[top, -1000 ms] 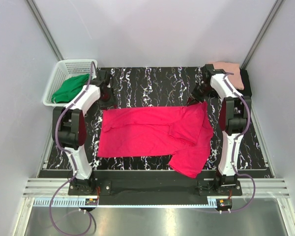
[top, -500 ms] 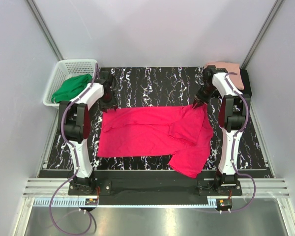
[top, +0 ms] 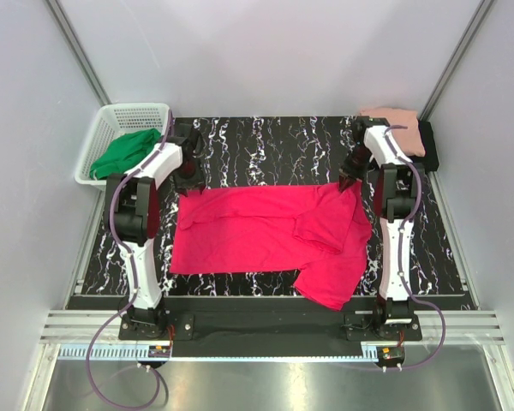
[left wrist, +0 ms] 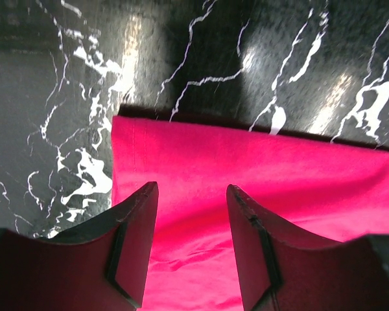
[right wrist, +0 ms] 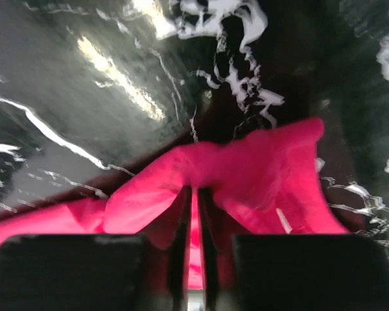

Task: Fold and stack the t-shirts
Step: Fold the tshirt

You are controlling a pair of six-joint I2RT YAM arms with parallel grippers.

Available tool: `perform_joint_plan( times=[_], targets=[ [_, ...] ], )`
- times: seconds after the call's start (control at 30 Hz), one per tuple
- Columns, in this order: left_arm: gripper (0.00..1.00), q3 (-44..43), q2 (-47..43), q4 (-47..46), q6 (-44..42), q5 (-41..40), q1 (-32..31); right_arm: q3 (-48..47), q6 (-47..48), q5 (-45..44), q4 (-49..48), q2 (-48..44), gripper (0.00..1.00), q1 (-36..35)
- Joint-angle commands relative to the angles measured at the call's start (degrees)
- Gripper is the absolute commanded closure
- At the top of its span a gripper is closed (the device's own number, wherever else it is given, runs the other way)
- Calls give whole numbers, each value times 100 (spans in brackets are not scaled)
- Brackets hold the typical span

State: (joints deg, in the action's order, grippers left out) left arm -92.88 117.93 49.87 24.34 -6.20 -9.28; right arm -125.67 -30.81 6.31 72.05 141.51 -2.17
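One black marbled table (top: 265,141) lies under both arms. Spread across it, reaching from one tool to the other, is the crimson-pink t-shirt (top: 265,231), its far hem running straight between them and its right side folded over on itself toward the near edge. The left gripper (left wrist: 191,194) hovers with its jaws moderately apart over the shirt's far-left corner, with nothing between them yet. The right gripper (right wrist: 194,194) is closed narrowly on the far-right corner, with a ridge of cloth bunched up between its fingers (right wrist: 185,214).

The grip is uneven, as I judge it. If the right arm lifts or pulls before the left has closed, the hem will drag sideways and the fold will come out crooked. The right pinch looks shallow and could slip. The left jaws, descending, might catch only the top layer or push the corner away.

By count: three t-shirts, with the pale salmon-pink t-shirt (top: 398,124) sitting on the black t-shirt (top: 428,145) beyond and outside the right gripper; one white basket (top: 111,116) outside the left gripper, holding one green cloth (top: 124,152); and two grippers.
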Motion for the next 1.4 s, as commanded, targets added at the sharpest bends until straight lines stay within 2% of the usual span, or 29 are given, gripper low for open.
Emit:
perform_joint_plan(
  times=[0.0,0.03,0.07,0.17,0.2,0.27,0.87,1.37],
  targets=[
    [48,-257,125,-74,-52,75,5,-458,172,-261,573,358,89,15],
    [49,-274,142,-65,-43,75,5,-485,172,-322,608,386,94,15],
    [53,-283,160,-65,-34,75,-4,-520,180,-340,600,412,100,15],
    [80,-423,327,57,1,14,14,-625,137,-542,643,465,100,15],
    [91,-485,388,110,18,13,22,-643,145,-569,661,474,100,15],
    [100,-564,503,216,53,-13,31,-678,145,-604,687,474,100,15],
    [100,-450,503,313,440,-681,84,-714,207,-1017,907,518,100,24],
    [100,-933,1109,313,572,-910,102,-880,400,-991,1074,807,100,59]
  ],
)
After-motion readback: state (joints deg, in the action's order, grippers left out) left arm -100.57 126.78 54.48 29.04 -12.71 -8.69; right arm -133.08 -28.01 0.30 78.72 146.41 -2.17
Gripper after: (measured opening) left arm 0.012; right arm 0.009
